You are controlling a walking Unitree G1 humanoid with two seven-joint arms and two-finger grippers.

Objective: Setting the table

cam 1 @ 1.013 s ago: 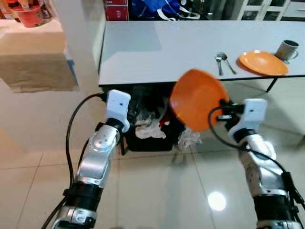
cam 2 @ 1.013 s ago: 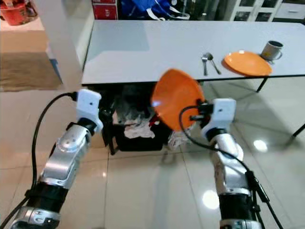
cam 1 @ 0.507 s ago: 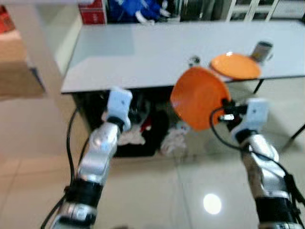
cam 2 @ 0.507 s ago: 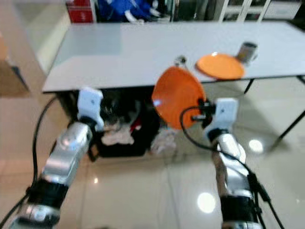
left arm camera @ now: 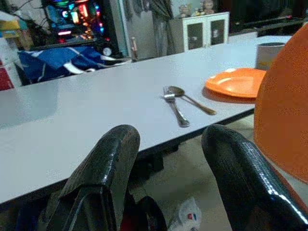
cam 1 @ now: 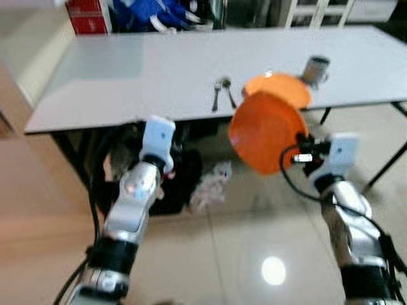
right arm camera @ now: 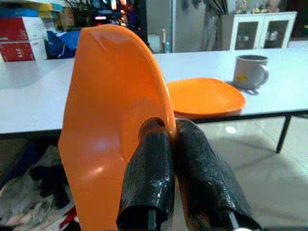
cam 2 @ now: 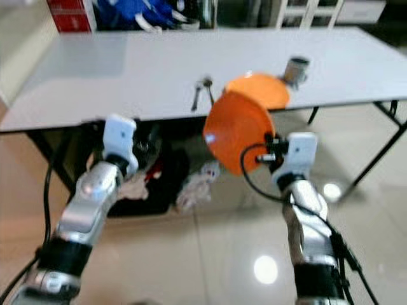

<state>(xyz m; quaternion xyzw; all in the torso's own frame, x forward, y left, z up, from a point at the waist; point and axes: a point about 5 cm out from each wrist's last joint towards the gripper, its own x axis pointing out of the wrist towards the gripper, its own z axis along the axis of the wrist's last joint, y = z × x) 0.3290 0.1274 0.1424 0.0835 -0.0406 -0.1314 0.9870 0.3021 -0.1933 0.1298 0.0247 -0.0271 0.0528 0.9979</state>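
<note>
At center right of the frame, the right gripper pinched the rim of an upright orange plate before the table, while the left gripper hovered empty, fingers spread.

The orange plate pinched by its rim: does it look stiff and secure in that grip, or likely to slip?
The orange plate probably is stiff: held on edge, it keeps its shape. The right pincer grips only the rim, and the surface looks glossy, so it may pivot or slip.
</note>
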